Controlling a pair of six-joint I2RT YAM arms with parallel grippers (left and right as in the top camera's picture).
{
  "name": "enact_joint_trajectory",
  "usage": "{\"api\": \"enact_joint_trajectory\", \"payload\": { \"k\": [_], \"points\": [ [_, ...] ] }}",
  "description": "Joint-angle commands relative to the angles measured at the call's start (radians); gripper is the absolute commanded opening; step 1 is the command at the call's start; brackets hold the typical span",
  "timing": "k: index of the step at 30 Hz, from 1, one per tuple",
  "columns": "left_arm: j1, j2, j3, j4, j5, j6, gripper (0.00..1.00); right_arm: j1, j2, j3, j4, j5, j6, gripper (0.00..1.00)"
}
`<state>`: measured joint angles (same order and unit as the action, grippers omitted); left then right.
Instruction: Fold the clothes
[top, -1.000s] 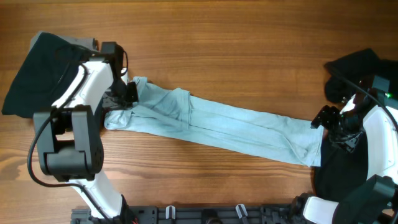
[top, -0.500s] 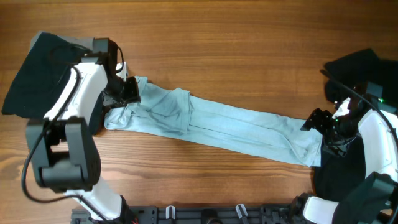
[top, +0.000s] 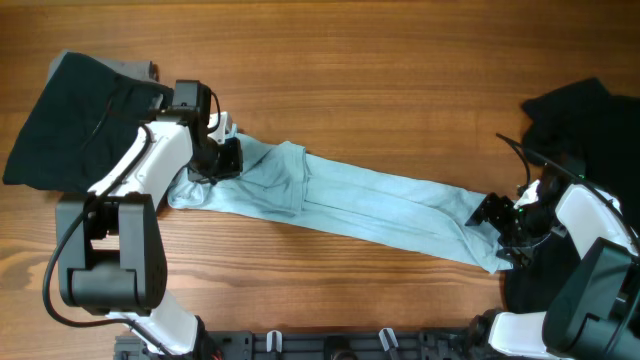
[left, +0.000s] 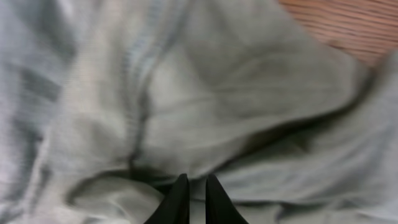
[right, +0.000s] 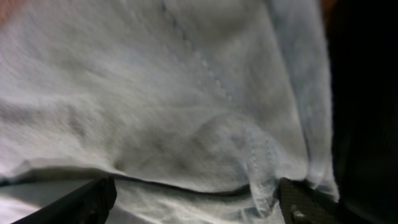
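The pale aqua-blue T-shirt (top: 380, 205) lies stretched into a long band across the table, from upper left to lower right. My left gripper (top: 228, 158) sits on its left end. In the left wrist view its fingers (left: 192, 182) are nearly together, with nothing between them. My right gripper (top: 493, 212) is on the shirt's right end. In the right wrist view its fingers (right: 199, 196) are spread wide over the shirt's hem (right: 174, 93).
A black garment (top: 70, 120) with grey lining (top: 135, 70) lies at the far left. More black fabric (top: 575, 110) is piled at the right edge under my right arm, and it shows in the right wrist view (right: 367, 93). Bare wood lies above and below the shirt.
My left gripper moved right along the shirt's left end. My right gripper moved left and down from the black pile onto the shirt's right end.
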<state>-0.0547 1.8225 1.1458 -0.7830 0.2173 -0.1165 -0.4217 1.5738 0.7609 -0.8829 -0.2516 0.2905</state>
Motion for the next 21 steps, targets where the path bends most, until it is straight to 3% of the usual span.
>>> {"api": "enact_joint_trajectory", "payload": {
  "k": [1,3,6,10,12,21],
  "points": [
    [0.024,0.011,-0.022,0.014,-0.062,-0.023,0.11,-0.002,0.087,-0.072,0.067,-0.166,-0.029,0.91],
    [0.035,0.011,-0.022,0.014,-0.062,-0.023,0.11,-0.002,0.105,-0.103,0.111,-0.201,-0.031,0.79],
    [0.040,0.011,-0.022,0.014,-0.062,-0.023,0.11,-0.002,0.105,-0.117,0.142,-0.248,-0.065,0.48],
    [0.040,0.011,-0.022,0.019,-0.062,-0.023,0.12,-0.002,0.103,-0.104,0.140,-0.311,-0.134,0.24],
    [0.040,0.011,-0.022,0.021,-0.062,-0.023,0.12,-0.002,0.102,-0.078,0.117,-0.311,-0.131,0.07],
    [0.040,0.008,-0.019,0.017,-0.061,-0.023,0.13,-0.004,0.011,0.236,-0.180,0.083,0.056,0.04]
  ]
}}
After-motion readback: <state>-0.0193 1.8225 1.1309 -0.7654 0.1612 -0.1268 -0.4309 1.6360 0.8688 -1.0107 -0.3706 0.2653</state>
